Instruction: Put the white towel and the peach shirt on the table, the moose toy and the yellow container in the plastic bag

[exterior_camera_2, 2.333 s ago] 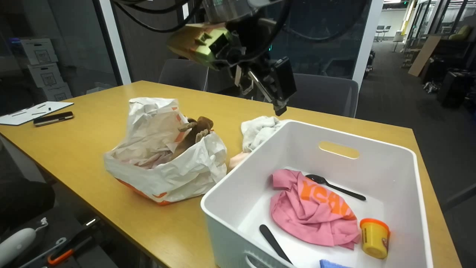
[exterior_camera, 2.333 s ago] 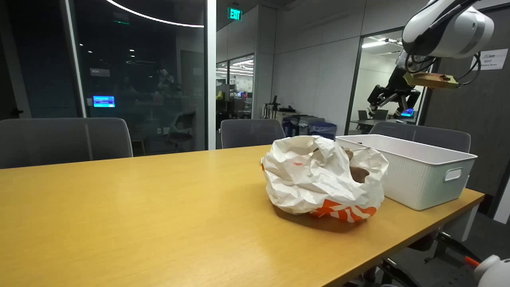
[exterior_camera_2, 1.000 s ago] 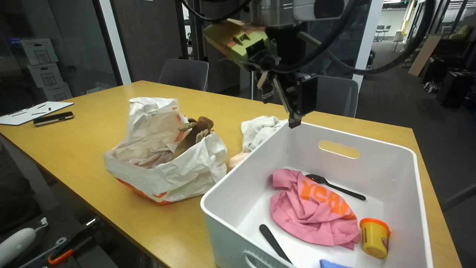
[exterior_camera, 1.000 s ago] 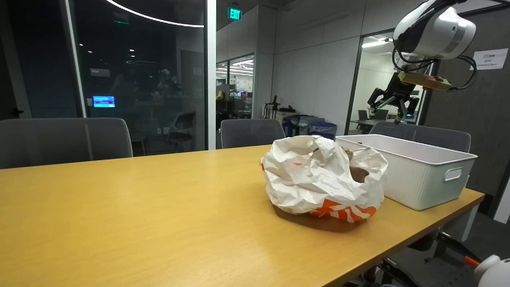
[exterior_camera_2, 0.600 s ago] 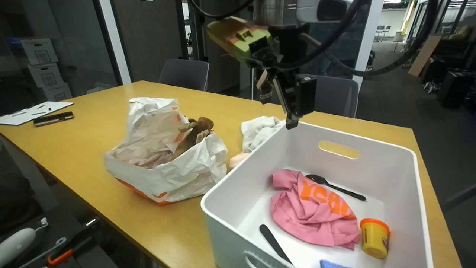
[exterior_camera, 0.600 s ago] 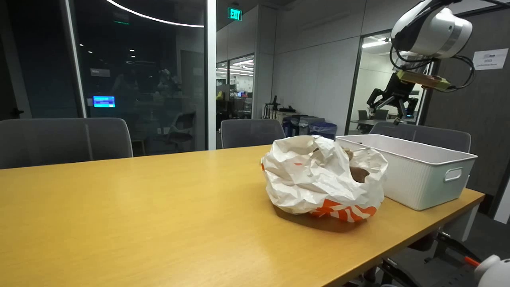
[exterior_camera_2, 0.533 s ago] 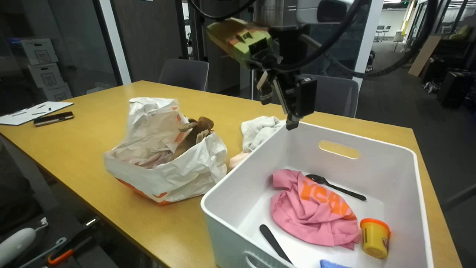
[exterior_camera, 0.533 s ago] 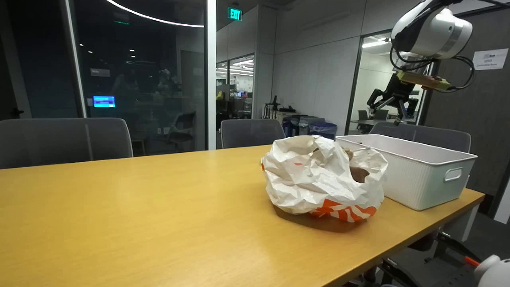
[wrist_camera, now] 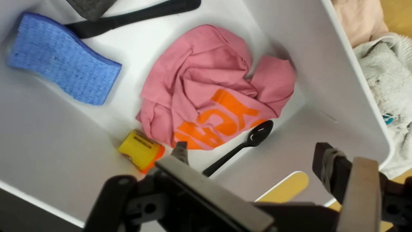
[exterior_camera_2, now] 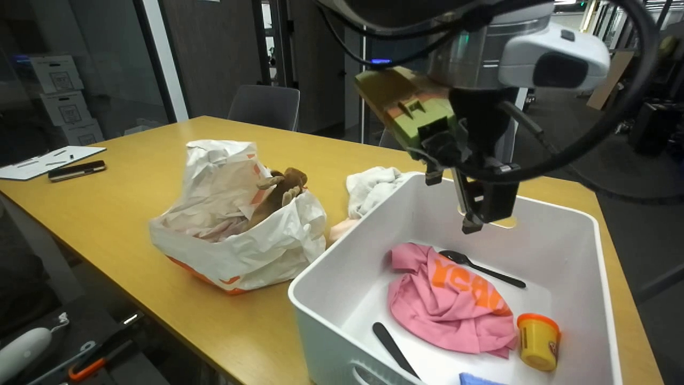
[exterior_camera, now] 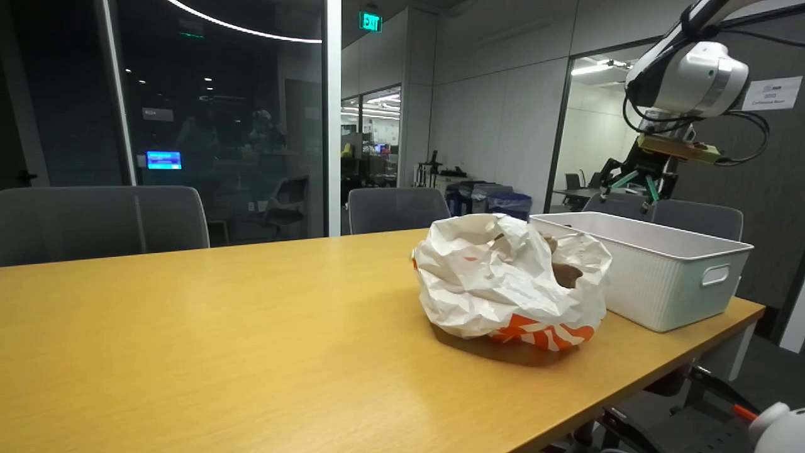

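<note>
- Tool [wrist_camera: 251, 154] is hanging over the bin [exterior_camera_2: 556, 246], jaws standing wide apart, gripping nothing.
- Yellow container [wrist_camera: 140, 150] is lying in the bin, apparently on its side, 9 o'clock from tool in wrist view, just beside pink cloth [wrist_camera: 199, 87].
- Long axis is running 10-to-4 there, orange lid [wrist_camera: 154, 158] pointing at 4.
- Should be handling light, firm, smooth, likely rolling if nudged; I'd be pinching across mid-body, square to the axis, keeping cloth out.
- Plastic bag [exterior_camera_2: 267, 262] is sitting on the surface [exterior_camera_2: 326, 149], 9 o'clock from tool in an exterior view.
</note>
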Robot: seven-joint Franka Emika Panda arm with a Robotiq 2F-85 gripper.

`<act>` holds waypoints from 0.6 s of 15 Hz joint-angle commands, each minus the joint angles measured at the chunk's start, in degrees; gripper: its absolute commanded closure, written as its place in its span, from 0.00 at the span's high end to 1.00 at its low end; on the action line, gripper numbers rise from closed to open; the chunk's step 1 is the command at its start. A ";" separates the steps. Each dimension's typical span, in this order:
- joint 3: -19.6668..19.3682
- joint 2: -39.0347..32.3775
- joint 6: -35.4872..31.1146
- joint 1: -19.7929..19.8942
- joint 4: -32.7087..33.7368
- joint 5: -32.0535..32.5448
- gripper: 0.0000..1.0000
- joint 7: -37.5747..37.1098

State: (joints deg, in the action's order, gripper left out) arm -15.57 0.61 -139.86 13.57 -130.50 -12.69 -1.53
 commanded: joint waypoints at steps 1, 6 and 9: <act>-0.38 -5.38 2.34 1.36 6.06 -8.19 1.00 2.36; -0.48 -14.30 3.08 4.01 13.66 -13.79 1.00 -4.13; -0.85 -17.91 5.76 5.74 16.24 -12.99 1.00 -9.24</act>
State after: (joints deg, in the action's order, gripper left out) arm -16.10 -13.11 -137.58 17.68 -119.09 -25.06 -6.71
